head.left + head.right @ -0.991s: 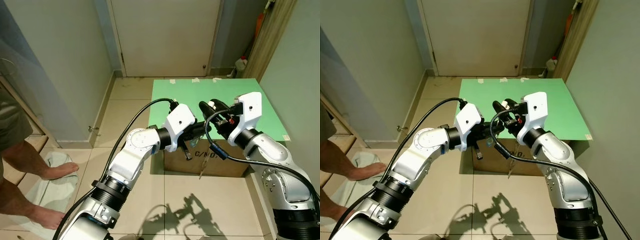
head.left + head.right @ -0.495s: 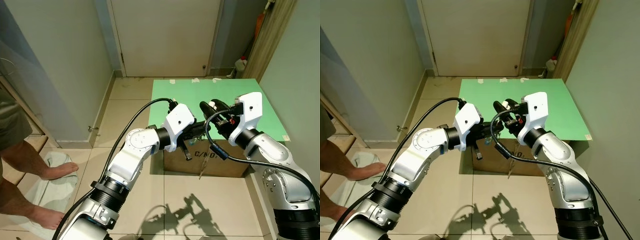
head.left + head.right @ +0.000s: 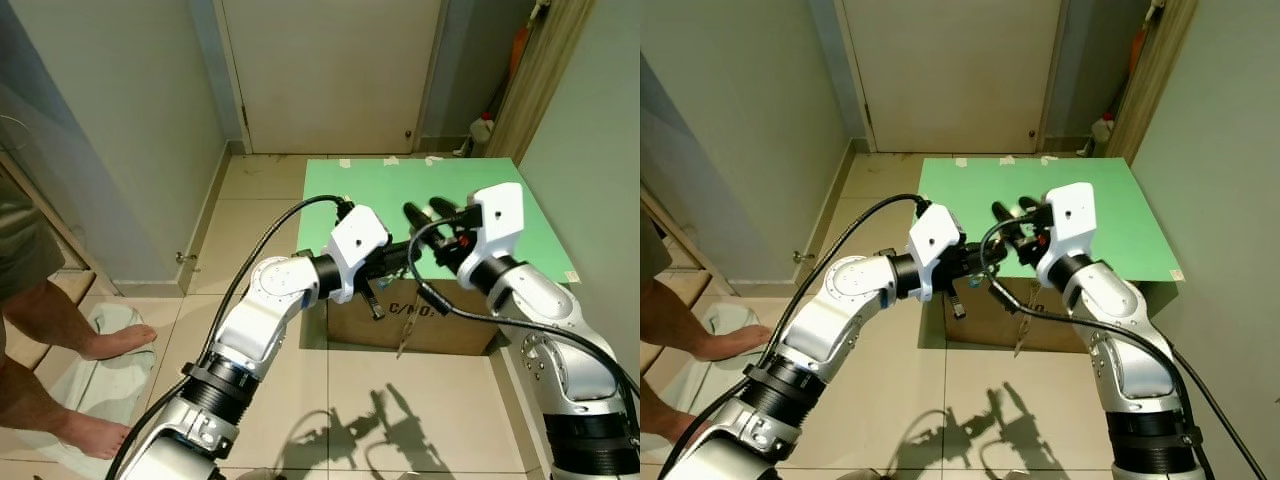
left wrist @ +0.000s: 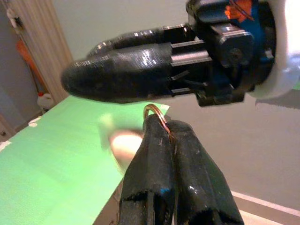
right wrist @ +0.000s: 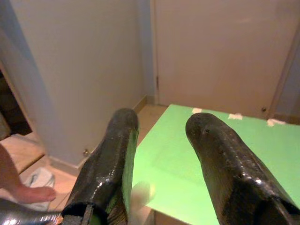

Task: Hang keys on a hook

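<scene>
My left gripper [image 4: 161, 123] is shut on a thin copper key ring [image 4: 156, 114], which pokes out between its fingertips. In the left eye view it [image 3: 397, 259] sits over the front edge of the green mat. A dark fob [image 3: 371, 303] and a slim key [image 3: 401, 340] dangle beneath it. My right gripper [image 3: 428, 211] hovers just above and beyond the left one, open, its two black fingers [image 5: 112, 154] spread apart with nothing between them. In the left wrist view those fingers [image 4: 126, 70] pass close over the ring.
A green mat [image 3: 400, 185] lies on a cardboard box [image 3: 440, 325] straight ahead. Behind it is a closed door [image 3: 330, 70], with a bottle [image 3: 482, 130] in the right corner. A person's bare feet [image 3: 110, 340] and a towel [image 3: 70, 385] are on the floor at left.
My right gripper has shifted slightly right and its fingers now stand apart above the left gripper. The left gripper keeps its hold on the ring in place.
</scene>
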`<state>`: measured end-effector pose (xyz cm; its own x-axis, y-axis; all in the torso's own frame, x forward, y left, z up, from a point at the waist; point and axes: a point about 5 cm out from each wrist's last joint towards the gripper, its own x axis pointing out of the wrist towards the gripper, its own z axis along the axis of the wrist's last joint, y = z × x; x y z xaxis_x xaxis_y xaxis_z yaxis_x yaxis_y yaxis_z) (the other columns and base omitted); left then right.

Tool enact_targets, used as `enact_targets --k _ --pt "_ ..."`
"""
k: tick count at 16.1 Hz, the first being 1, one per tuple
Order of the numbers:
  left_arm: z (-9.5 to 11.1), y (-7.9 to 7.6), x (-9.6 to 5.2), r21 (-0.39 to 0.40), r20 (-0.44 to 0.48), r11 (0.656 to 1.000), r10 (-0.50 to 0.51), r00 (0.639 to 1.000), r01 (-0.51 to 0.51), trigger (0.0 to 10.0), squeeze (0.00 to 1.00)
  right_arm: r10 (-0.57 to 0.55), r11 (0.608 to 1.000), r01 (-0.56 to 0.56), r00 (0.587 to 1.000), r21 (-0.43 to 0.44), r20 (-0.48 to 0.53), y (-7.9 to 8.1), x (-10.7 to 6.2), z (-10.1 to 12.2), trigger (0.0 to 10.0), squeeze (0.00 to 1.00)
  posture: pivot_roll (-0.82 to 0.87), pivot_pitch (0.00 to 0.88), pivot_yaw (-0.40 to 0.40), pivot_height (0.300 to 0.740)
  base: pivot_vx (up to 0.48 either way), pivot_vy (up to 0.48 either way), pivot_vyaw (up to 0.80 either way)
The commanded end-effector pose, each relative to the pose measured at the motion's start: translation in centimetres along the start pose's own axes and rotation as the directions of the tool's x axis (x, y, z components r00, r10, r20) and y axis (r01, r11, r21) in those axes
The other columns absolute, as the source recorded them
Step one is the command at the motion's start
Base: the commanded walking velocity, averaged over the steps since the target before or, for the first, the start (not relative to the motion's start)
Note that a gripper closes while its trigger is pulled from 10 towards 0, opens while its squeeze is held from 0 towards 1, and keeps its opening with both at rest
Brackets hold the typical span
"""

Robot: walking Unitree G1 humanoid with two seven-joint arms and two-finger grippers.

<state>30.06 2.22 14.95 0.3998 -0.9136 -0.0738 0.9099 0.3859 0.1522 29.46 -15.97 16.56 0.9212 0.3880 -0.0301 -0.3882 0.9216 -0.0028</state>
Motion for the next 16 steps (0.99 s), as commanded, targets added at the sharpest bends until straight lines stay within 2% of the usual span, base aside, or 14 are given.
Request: enact_targets --k 1,4,6,8,9,10,11,12,13,14,15,16 --pt "0.4 -0.1 0.0 0.002 0.016 1.000 -0.006 1.000 0.006 0.0 0.00 -0.015 0.999 0.016 1.000 -0.029 0.018 -0.1 0.3 0.5 10.0 1.00 -0.18 0.000 0.032 0.740 0.000 0.000 0.00" --pt "0.4 0.1 0.0 0.002 0.017 1.000 0.005 1.000 -0.005 0.0 0.00 -0.073 0.992 0.078 0.996 -0.102 0.048 -0.9 0.4 0.8 10.0 1.00 -0.17 0.000 0.031 0.740 0.000 0.000 0.00" --pt "0.2 0.3 -0.1 -0.005 0.008 1.000 0.020 1.000 -0.020 0.0 0.00 -0.141 0.951 0.149 0.989 -0.272 0.050 -1.8 0.5 0.9 10.0 1.00 -0.17 0.000 0.033 0.740 0.000 0.000 0.00" --pt "-0.2 0.8 -0.4 -0.048 -0.005 0.997 0.060 0.998 -0.060 0.0 0.00 -0.181 0.925 0.181 0.983 -0.333 0.032 -2.2 0.4 0.4 10.0 1.00 -0.17 0.000 0.038 0.740 0.000 0.000 0.00" --pt "-1.6 2.2 -1.1 -0.147 -0.074 0.972 0.175 0.982 -0.185 0.0 0.00 -0.265 0.925 0.239 0.963 -0.296 -0.051 -3.1 0.2 -1.2 10.0 1.00 -0.17 0.000 0.038 0.740 0.000 0.000 0.00" --pt "-4.1 3.3 -2.4 -0.209 -0.206 0.931 0.257 0.944 -0.299 0.0 0.00 -0.374 0.918 0.335 0.910 -0.211 -0.179 -4.3 -0.6 -3.6 10.0 1.00 -0.17 0.000 0.039 0.740 0.000 0.000 0.00" --pt "-7.1 3.6 -4.1 -0.250 -0.379 0.891 0.270 0.885 -0.379 0.0 0.00 -0.438 0.895 0.444 0.848 -0.053 -0.298 -4.9 -1.8 -6.1 10.0 0.00 -0.17 0.000 0.042 0.740 0.000 0.000 0.00" --pt "-9.0 3.6 -5.7 -0.206 -0.493 0.897 0.250 0.833 -0.391 0.0 0.00 -0.446 0.866 0.496 0.822 0.061 -0.355 -4.9 -2.5 -7.7 10.0 0.00 -0.17 0.000 0.043 0.740 0.000 0.000 0.00" --pt "-10.0 3.8 -7.0 -0.106 -0.557 0.926 0.247 0.793 -0.362 0.0 0.00 -0.438 0.838 0.521 0.819 0.163 -0.371 -4.6 -2.9 -8.5 10.0 0.00 -0.17 0.000 0.047 0.740 0.000 0.000 0.00" --pt "-9.7 5.1 -8.3 -0.057 -0.519 0.910 0.324 0.791 -0.411 0.0 0.00 -0.451 0.775 0.549 0.828 0.315 -0.334 -4.5 -3.1 -8.7 10.0 0.00 -0.17 0.000 0.053 0.740 0.000 0.000 0.00" --pt "-8.2 6.2 -8.8 -0.070 -0.409 0.888 0.391 0.825 -0.455 0.0 0.00 -0.473 0.764 0.539 0.842 0.355 -0.261 -4.8 -3.3 -8.3 10.0 0.00 -0.17 0.000 0.056 0.740 0.000 0.000 0.00" --pt "-6.7 7.0 -9.7 -0.070 -0.297 0.850 0.482 0.825 -0.522 0.0 0.00 -0.504 0.780 0.552 0.833 0.296 -0.227 -5.3 -4.1 -8.5 10.0 0.00 -0.17 0.000 0.058 0.740 0.000 0.000 0.00"
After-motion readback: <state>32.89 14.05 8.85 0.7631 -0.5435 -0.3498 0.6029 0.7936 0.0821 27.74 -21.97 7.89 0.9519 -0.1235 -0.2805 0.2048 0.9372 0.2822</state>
